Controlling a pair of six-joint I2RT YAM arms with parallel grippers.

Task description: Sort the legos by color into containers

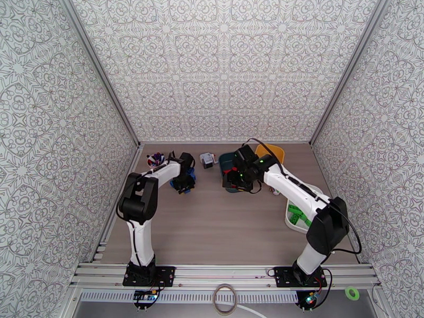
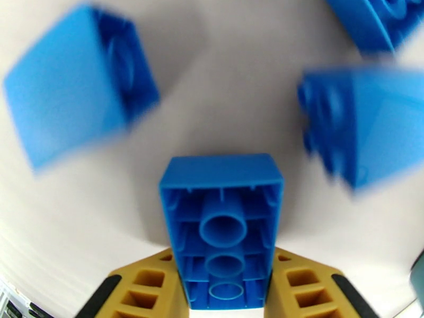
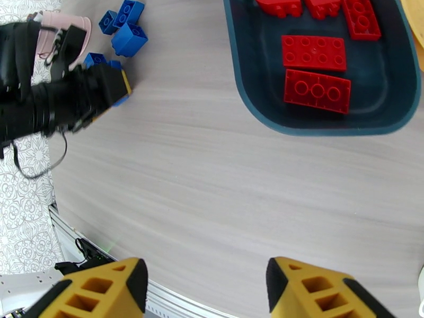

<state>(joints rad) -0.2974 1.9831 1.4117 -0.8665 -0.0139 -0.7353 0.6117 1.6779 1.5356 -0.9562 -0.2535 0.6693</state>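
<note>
Legos of glossy studded plastic: 5 red ones lie flat inside the dark teal tub. Blue ones sit loose well left of that tub, where the left gripper clamps 1 blue brick, its hollow underside showing. The right gripper, near the tub, stands apart and empty. The table is pale wood-grain and the walls are patterned.

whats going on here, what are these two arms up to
The left gripper is shut on a blue plastic studded brick, with other loose blue bricks lying near it on the grey wood-grain table. The right gripper hangs open and empty above the table, beside the dark teal rectangular plastic tub, which holds red studded bricks. Green bricks lie in the white rounded tub.
</note>
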